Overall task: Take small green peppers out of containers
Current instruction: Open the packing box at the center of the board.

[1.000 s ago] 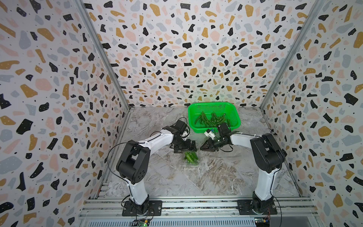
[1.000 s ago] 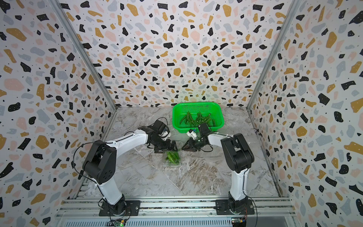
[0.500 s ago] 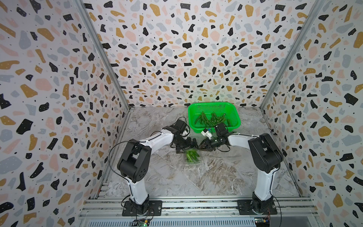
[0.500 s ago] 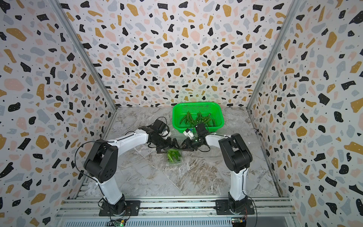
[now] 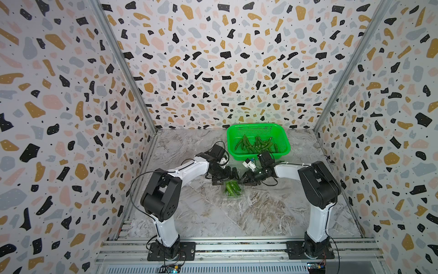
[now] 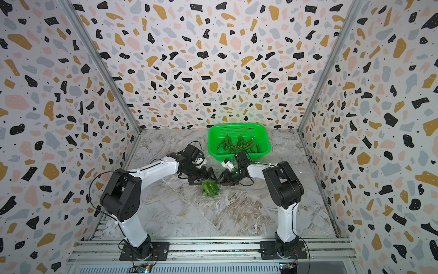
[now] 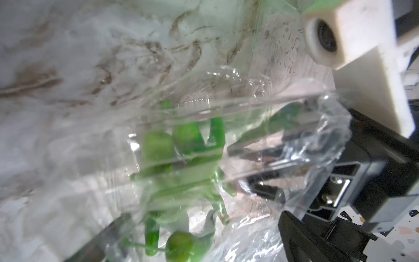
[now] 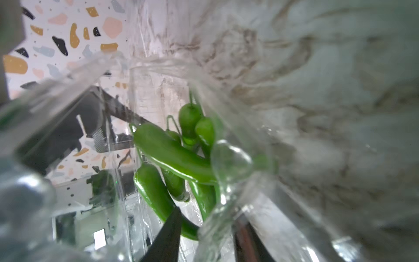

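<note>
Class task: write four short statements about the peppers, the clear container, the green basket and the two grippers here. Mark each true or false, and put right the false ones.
1. The green basket holds loose green chili peppers. True.
2. The clear clamshell container lies inside the basket. False: it lies on the marble table, in front of the basket.
3. More peppers lie inside the container. True.
4. The left gripper and the right gripper hang over the basket. False: both are low at the container, one on each side of its far end.
</note>
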Robot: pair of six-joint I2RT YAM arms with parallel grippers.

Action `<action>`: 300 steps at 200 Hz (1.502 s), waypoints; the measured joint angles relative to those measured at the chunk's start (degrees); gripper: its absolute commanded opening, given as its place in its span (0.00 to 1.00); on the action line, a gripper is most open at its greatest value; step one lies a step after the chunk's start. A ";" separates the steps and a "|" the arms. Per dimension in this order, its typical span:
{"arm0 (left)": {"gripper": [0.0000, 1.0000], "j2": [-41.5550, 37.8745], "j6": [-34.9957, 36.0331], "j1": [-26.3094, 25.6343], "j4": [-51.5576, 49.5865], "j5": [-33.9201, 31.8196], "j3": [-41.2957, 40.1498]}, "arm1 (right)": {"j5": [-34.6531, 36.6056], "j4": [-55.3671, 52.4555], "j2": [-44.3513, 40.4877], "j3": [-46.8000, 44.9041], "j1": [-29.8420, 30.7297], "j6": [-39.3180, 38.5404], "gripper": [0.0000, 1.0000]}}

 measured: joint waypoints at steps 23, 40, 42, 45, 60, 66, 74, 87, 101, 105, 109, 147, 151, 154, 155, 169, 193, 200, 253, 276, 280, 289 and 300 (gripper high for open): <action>0.99 -0.85 1.53 -0.42 -2.47 -3.26 0.00 | 2.36 -2.54 -0.87 -0.17 0.33 -0.70 0.16; 0.99 -1.88 2.34 -0.68 -4.04 -5.33 0.00 | 3.52 -3.56 -2.12 -0.46 0.59 -0.79 0.11; 0.99 -2.03 2.45 -0.70 -4.24 -5.51 0.00 | 3.67 -3.65 -2.25 -0.46 0.59 -0.79 0.10; 0.99 -2.27 2.60 -0.74 -4.50 -5.90 0.00 | 3.89 -3.80 -2.51 -0.50 0.59 -0.92 0.10; 0.99 -3.52 3.26 -0.94 -6.27 -8.31 0.02 | 5.01 -4.66 -3.21 -0.50 0.70 -0.81 0.09; 0.99 -4.11 3.43 -0.96 -7.13 -9.51 0.04 | 5.51 -5.20 -3.43 -0.50 0.74 -0.81 0.10; 0.99 -4.94 3.54 -0.96 -8.52 -11.61 0.13 | 6.12 -6.16 -3.65 -0.42 0.85 -0.87 0.09; 0.99 -6.40 3.69 -0.96 -10.93 -14.97 0.68 | 7.02 -8.02 -3.74 0.26 0.92 -0.83 0.08; 0.99 -8.28 3.87 -1.14 -13.81 -18.49 1.97 | 7.74 -9.29 -3.74 1.07 0.96 -0.68 0.07; 0.99 -8.87 3.91 -1.22 -14.62 -19.65 2.51 | 7.85 -9.57 -3.74 1.27 0.96 -0.57 0.07; 0.99 -9.40 3.98 -1.27 -15.34 -20.63 3.06 | 8.00 -9.77 -3.74 1.44 0.96 -0.39 0.06; 0.99 -14.86 4.98 -4.98 -18.64 -24.35 5.99 | 9.14 -11.28 -3.74 2.36 1.25 2.19 0.06; 0.99 -15.04 5.01 -5.60 -18.93 -24.26 6.14 | 9.22 -11.37 -3.74 2.45 1.29 2.51 0.06; 0.99 -15.19 5.03 -6.27 -19.12 -24.30 6.25 | 9.40 -11.50 -3.74 2.54 1.36 2.71 0.06; 0.99 -15.21 5.03 -6.40 -19.15 -24.28 6.25 | 9.42 -11.52 -3.74 2.56 1.38 2.78 0.06; 0.99 -15.02 4.96 -9.62 -19.50 -24.17 6.34 | 9.99 -12.17 -3.74 3.30 1.75 3.96 0.06; 0.99 -13.03 4.28 -14.62 -19.98 -24.35 6.34 | 10.45 -12.37 -3.74 4.70 2.69 6.01 0.06; 0.99 -12.28 3.98 -15.91 -19.91 -24.48 6.34 | 10.45 -12.35 -3.74 4.92 2.99 6.62 0.06; 0.99 -6.75 1.75 -20.87 -16.52 -27.96 6.34 | 10.38 -12.26 -3.21 5.09 5.14 10.01 0.06; 0.99 -5.49 1.70 -21.53 -14.60 -30.36 6.34 | 9.94 -11.80 -2.95 5.09 5.44 11.39 0.06; 0.99 -5.31 1.70 -21.62 -14.25 -31.08 6.34 | 9.94 -11.78 -2.95 5.09 5.46 11.52 0.06; 0.99 -5.18 1.73 -21.90 -13.38 -32.63 6.14 | 9.84 -11.65 -2.95 5.11 5.46 11.89 0.06; 0.99 -5.31 1.73 -22.27 -12.00 -34.75 5.40 | 9.75 -11.61 -2.95 5.09 5.46 12.15 0.06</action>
